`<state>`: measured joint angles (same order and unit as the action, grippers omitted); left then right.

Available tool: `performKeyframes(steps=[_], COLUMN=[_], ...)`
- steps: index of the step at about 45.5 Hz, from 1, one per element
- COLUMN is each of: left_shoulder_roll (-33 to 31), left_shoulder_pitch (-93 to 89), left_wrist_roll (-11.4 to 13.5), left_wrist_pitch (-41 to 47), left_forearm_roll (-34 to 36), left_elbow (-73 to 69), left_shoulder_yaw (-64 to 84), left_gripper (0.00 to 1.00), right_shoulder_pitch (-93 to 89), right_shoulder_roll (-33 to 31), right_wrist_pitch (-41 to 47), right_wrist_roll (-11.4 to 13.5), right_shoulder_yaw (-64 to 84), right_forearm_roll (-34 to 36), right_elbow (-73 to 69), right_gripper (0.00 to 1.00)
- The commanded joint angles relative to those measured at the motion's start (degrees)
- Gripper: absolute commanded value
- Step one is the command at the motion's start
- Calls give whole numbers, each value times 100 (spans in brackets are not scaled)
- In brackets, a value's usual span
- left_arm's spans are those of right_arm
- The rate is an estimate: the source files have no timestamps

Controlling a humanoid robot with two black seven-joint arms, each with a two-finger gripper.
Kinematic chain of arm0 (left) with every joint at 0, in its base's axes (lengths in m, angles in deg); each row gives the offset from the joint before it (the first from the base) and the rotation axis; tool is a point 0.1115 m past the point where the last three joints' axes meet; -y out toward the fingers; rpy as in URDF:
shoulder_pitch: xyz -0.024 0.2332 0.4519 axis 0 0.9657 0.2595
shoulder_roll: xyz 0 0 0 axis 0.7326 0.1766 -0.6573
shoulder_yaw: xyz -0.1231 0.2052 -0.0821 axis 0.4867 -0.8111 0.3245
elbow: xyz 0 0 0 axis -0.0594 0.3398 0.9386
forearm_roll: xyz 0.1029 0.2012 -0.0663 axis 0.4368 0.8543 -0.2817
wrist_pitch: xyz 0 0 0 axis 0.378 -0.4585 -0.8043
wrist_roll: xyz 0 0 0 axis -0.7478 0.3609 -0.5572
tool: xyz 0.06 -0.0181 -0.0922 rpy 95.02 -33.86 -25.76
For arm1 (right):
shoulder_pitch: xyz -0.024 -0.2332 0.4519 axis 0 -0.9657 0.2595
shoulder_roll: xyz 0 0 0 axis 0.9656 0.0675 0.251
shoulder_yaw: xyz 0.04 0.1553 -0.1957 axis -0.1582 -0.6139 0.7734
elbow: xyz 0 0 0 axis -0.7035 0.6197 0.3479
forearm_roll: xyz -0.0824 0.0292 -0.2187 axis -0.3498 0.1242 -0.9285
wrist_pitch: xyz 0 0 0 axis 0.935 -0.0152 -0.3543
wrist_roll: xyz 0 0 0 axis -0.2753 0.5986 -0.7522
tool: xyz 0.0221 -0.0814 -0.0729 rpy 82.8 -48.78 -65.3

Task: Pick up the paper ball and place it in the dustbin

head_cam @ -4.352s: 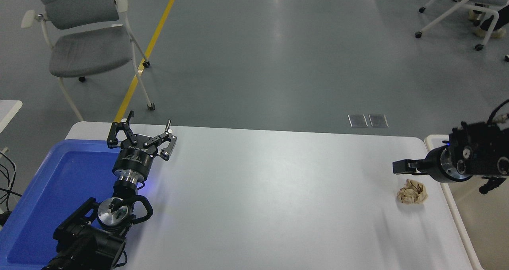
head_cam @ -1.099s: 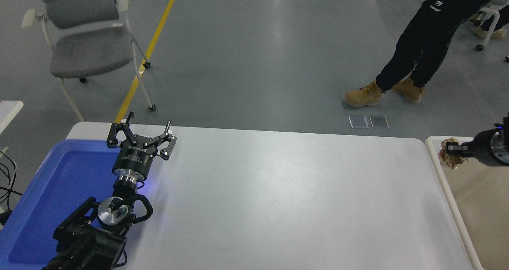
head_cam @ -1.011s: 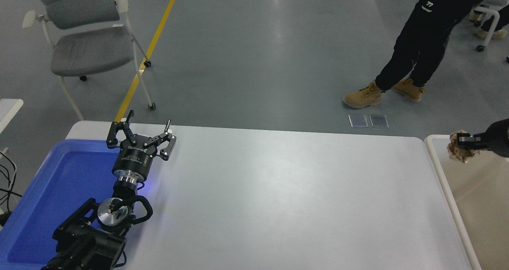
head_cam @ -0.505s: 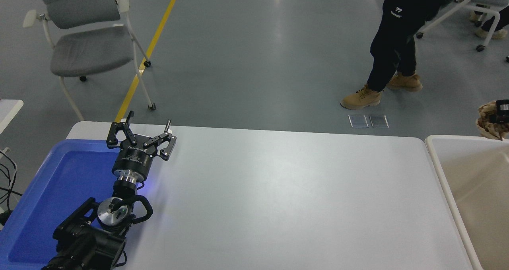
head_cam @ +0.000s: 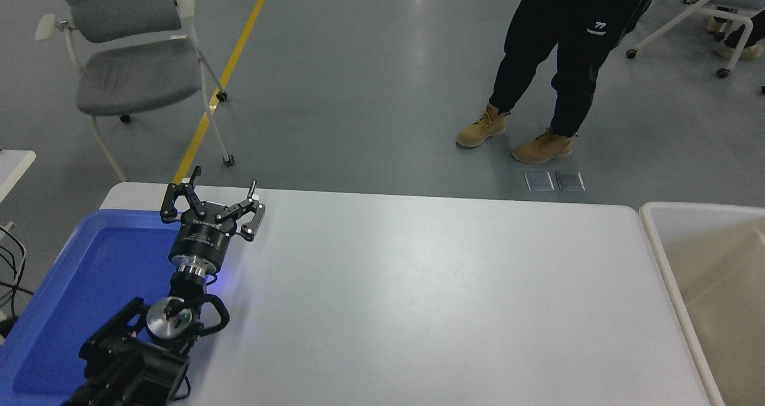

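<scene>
The beige dustbin (head_cam: 663, 262) with a thick pale rim stands at the table's right end, partly cut off by the picture's edge. Its visible inside holds nothing I can see. The paper ball is out of view. My right gripper and arm are out of view too. My left gripper (head_cam: 212, 205) is open and empty, parked at the lower left beside the blue tray, pointing away from the camera.
A shallow blue tray (head_cam: 77, 274) lies at the table's left end. The white table (head_cam: 418, 298) spans the middle. A person in black trousers and tan boots (head_cam: 541, 146) walks on the floor beyond the table. A grey chair (head_cam: 131, 65) stands at the upper left.
My right gripper, shut on the paper ball, rose over the dustbin's far end and left the picture at the right. The person walked to the left. The left arm stayed still.
</scene>
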<state>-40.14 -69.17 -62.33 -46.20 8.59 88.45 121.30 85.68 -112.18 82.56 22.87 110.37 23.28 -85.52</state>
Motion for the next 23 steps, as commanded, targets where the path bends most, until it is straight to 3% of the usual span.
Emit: performKeyframes(steps=[1,6,13,23], left_shoulder_roll=[0,0,0,0], left_shoulder_pitch=[0,0,0,0], left_wrist_roll=[0,0,0,0], left_wrist_pitch=[0,0,0,1], left_forearm_roll=[-1,-1,-1,-1], left_elbow=[-1,-1,-1,-1], left_shoulder_yaw=[0,0,0,0], left_gripper=[99,99,99,99], right_shoulder_pitch=[-2725,-3973,-5161,-5829], right_shoulder_roll=[42,481,1675,3118], right_wrist_pitch=[-532,-674,-691,-884], right_wrist_roll=[8,8,-27,-45], right_shoulder_yaw=[-2472,-3589,-4776,-5559], right_forearm_roll=[455,455,455,473], right_elbow=[1099,1889,3453,5001], right_gripper=[0,0,0,0])
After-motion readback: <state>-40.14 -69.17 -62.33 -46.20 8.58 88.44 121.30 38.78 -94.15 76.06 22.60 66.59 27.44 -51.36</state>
